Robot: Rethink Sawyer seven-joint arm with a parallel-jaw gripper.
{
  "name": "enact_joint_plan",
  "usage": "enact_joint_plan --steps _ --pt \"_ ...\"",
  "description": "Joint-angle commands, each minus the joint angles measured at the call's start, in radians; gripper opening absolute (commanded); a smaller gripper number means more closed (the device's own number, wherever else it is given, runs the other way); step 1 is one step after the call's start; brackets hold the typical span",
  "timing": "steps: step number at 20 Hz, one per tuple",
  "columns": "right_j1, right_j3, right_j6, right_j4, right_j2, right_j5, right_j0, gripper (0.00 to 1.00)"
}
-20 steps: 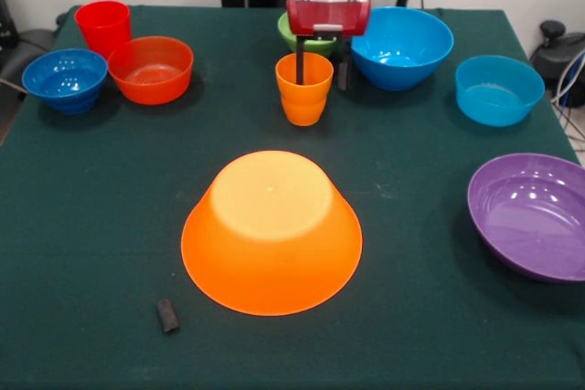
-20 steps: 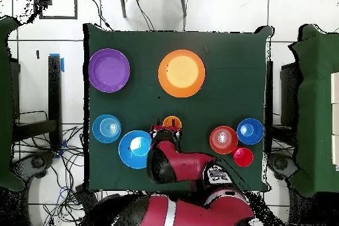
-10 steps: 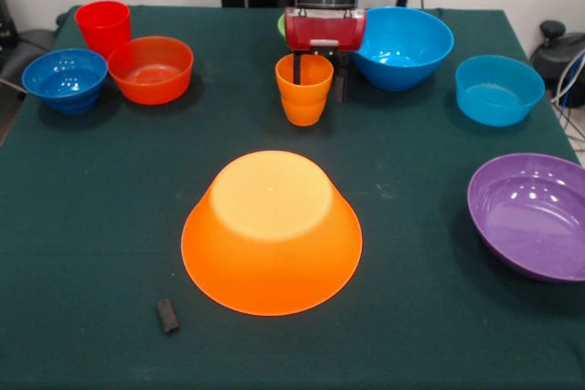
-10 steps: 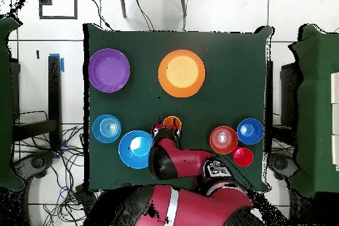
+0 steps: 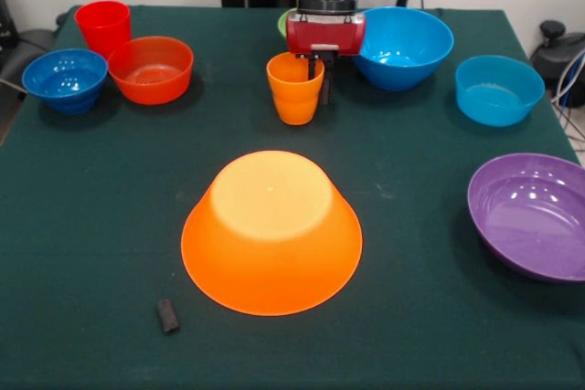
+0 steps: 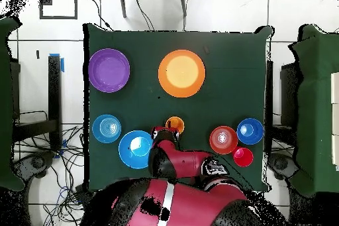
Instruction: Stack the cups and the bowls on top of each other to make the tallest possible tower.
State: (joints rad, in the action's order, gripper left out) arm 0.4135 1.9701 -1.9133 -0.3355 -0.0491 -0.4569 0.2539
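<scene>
One orange cup (image 5: 295, 88), upper centre of the frame, sits with its rim pinched between the gripper (image 5: 316, 75) jaws (one finger inside, one outside). Lift it straight up before carrying it toward the upturned yellow-orange bowl (image 5: 271, 231) at centre, keeping it level.

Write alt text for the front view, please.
The robot's claw grips the rim of an orange cup near the table's far edge. A large upturned orange bowl sits mid-table, ringed by upright blue, red and purple bowls.
</scene>
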Motion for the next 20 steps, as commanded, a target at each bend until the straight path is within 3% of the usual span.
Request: enact_joint_plan --steps 1,11,20 --pt "-0.034 -0.106 -0.083 0.017 0.049 0.142 -0.011 0.00" --pt "0.017 -0.075 -0.104 0.030 0.079 0.188 -0.004 0.00" --pt "0.246 0.046 -0.106 0.011 0.152 0.354 0.052 0.00"
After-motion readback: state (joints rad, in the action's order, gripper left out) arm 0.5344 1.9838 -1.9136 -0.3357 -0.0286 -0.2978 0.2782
